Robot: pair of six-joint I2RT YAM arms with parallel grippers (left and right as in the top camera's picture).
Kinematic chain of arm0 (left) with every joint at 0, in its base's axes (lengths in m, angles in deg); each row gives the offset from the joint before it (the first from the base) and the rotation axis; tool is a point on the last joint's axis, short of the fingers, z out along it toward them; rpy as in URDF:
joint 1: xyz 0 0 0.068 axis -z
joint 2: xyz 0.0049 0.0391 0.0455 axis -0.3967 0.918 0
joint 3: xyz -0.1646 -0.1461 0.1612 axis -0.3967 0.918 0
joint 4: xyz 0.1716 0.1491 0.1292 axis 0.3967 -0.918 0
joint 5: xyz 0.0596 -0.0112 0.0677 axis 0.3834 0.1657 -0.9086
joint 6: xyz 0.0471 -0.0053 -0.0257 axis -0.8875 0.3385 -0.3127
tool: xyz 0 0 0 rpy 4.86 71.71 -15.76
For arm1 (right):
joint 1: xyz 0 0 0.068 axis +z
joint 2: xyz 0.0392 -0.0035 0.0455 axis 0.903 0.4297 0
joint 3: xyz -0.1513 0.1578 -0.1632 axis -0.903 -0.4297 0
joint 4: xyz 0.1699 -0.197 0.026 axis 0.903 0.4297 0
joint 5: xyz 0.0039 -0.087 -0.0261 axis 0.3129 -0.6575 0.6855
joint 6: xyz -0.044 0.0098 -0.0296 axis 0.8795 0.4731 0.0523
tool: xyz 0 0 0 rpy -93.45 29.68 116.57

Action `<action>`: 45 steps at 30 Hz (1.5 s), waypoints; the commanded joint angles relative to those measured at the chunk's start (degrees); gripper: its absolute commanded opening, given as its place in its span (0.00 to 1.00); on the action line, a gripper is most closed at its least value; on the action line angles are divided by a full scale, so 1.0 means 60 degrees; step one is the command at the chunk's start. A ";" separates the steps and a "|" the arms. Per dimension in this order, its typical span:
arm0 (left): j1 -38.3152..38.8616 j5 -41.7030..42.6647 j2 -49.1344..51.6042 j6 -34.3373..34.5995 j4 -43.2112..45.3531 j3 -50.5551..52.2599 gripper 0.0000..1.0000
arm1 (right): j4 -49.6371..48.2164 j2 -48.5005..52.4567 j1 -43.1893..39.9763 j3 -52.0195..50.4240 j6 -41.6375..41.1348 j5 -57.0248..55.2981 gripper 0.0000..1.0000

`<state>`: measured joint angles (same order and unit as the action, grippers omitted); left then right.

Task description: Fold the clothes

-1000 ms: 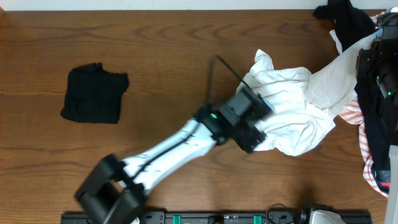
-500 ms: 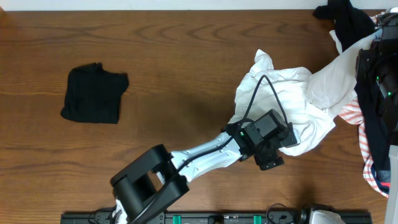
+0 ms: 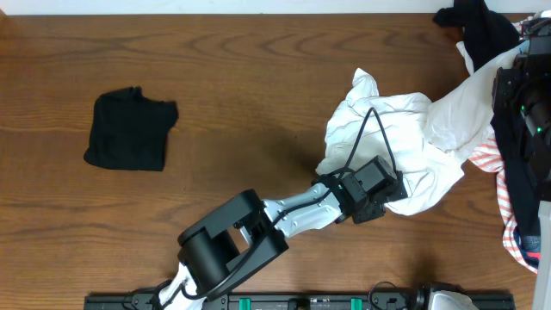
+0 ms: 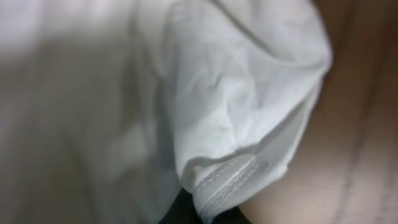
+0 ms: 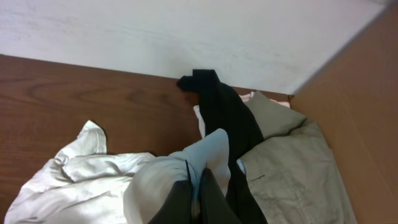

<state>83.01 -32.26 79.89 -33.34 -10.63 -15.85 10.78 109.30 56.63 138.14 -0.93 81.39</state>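
The clothes are chiefly a crumpled white shirt [image 3: 392, 138] lying right of the table's middle. My left gripper [image 3: 385, 191] rests at its lower edge. In the left wrist view the left gripper [image 4: 208, 210] is shut on the shirt's stitched hem [image 4: 227, 180], and the dark fingers barely show beneath it. My right gripper [image 5: 198, 182] is shut on a raised fold of the same white shirt [image 5: 180, 174], held up at the table's right side [image 3: 473, 82].
A folded black garment [image 3: 129, 131] lies at the left. A black garment [image 3: 478, 21], a red-striped one [image 3: 492, 159] and a beige one [image 5: 292, 165] are piled at the right edge, around the right arm [image 3: 521, 103]. A black cable [image 3: 366, 129] loops over the shirt.
My left gripper slid from the shirt's left part down and right to its lower edge, then shut on the hem. The right arm has kept still.
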 commanded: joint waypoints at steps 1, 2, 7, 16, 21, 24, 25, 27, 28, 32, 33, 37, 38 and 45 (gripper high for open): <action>-0.0142 -0.1570 -0.0823 -0.0036 -0.0368 -0.0015 0.06 | 0.0018 -0.0011 -0.0044 0.0146 -0.0182 0.0069 0.01; -0.0215 -0.1741 -0.1184 -0.0033 -0.0612 -0.0015 0.06 | 0.0018 -0.0011 -0.0044 0.0146 -0.0182 0.0069 0.01; -0.1115 -0.1738 -0.3031 -0.0025 -0.2470 -0.0015 0.06 | 0.0080 -0.0011 -0.0044 0.0146 -0.0229 0.0073 0.01; -0.4411 -0.1738 -0.5224 -0.0069 -0.3563 -0.0015 0.06 | 0.1169 0.0047 -0.0047 0.0146 -0.0477 0.0066 0.01; -0.6411 -0.1727 -0.5421 -0.0069 -0.3515 -0.0015 0.06 | 0.1373 0.0047 -0.0051 0.0146 -0.0481 0.0069 0.01; -0.7227 -0.1723 -0.5315 -0.0069 -0.3355 -0.0015 0.06 | 0.1461 0.0047 -0.0051 0.0146 -0.0532 0.0073 0.01; -0.7435 -0.1723 -0.5278 -0.0069 -0.3344 -0.0015 0.06 | 0.1494 0.0047 -0.0051 0.0146 -0.0608 0.0073 0.01; -0.7719 -0.1723 -0.5224 -0.0062 -0.3417 -0.0015 0.10 | 0.1621 0.0051 -0.0051 0.0146 -0.0692 0.0076 0.01; -0.7807 -0.1723 -0.5202 -0.0058 -0.3508 -0.0011 0.27 | 0.1701 0.0051 -0.0051 0.0146 -0.0692 0.0073 0.01; -0.7839 -0.1719 -0.5180 0.0233 -0.4207 -0.0004 0.53 | 0.2073 0.0051 -0.0044 0.0146 -0.0729 0.0076 0.01; -0.7821 -0.1665 -0.5176 0.0605 -0.4411 -0.0004 0.57 | 0.2193 0.0051 -0.0044 0.0146 -0.0725 0.0076 0.01; -0.7821 -0.0707 -0.5176 0.2237 -0.5275 -0.0004 0.59 | 0.2557 0.0055 -0.0044 0.0146 -0.0725 0.0076 0.01; -0.7821 -0.0248 -0.5176 0.2645 -0.5490 -0.0004 0.59 | 0.2605 0.0055 -0.0044 0.0146 -0.0729 0.0076 0.01; -0.7380 0.2135 -0.5173 0.4761 -0.5883 0.0714 0.60 | 0.2659 0.0055 -0.0044 0.0146 -0.0729 0.0080 0.01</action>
<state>36.73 -26.57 48.41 -13.73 -45.69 -14.34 26.65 109.45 56.63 138.19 -4.23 81.61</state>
